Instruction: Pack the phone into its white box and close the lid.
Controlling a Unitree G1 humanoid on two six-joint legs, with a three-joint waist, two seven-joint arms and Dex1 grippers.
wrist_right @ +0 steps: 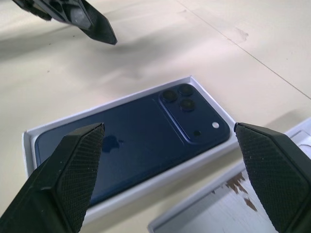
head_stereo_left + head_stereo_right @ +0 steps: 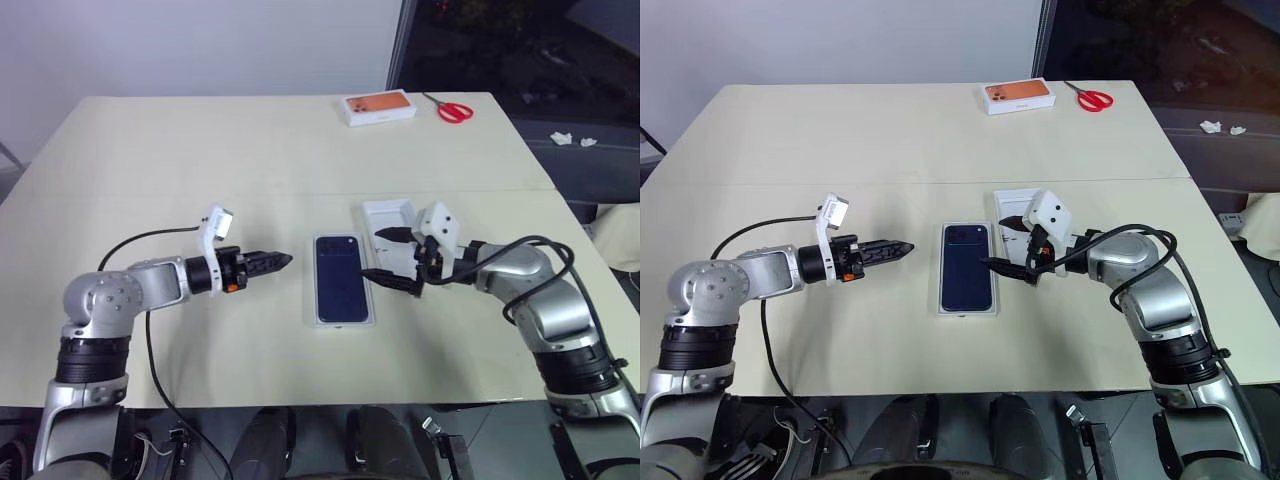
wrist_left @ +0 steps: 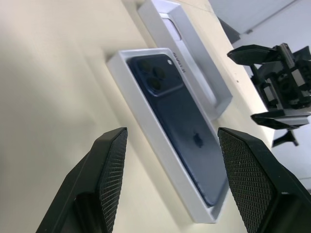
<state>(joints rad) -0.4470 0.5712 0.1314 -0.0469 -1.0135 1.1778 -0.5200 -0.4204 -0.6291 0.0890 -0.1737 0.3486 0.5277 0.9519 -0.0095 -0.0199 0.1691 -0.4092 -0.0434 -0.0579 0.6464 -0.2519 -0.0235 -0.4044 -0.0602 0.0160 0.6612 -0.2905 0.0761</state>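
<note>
From the left eye, centre of the frame: the phone (image 2: 341, 278) lies back-up inside the white box (image 2: 343, 322), flat on the table (image 2: 200, 150). My left gripper (image 2: 283, 261) hangs left of centre, tips aimed at the box and clear of it. My right gripper (image 2: 385, 257) sits just right of the box, released wide, one finger above, one below, nothing between them. Behind it, just clear of the box's right edge, lies the lid (image 2: 388, 215), white inside up. At the top, a white box with an orange phone picture (image 2: 379, 107), and red scissors (image 2: 452, 110) to its right.

The right eye shows the same layout.

Left wrist now: my two black fingers (image 3: 109, 174) rise from the lower edge, spread apart and empty. Between them the box runs from upper left to lower right, the phone's camera bump at its upper end. The lid lies alongside, above. My right gripper shows at the right edge, parted.

Right wrist: fingers (image 1: 73, 170) wide at the lower corners, the boxed phone centred between them, untouched. My left gripper's tip pokes in at upper left; the lid's corner sits lower right.
</note>
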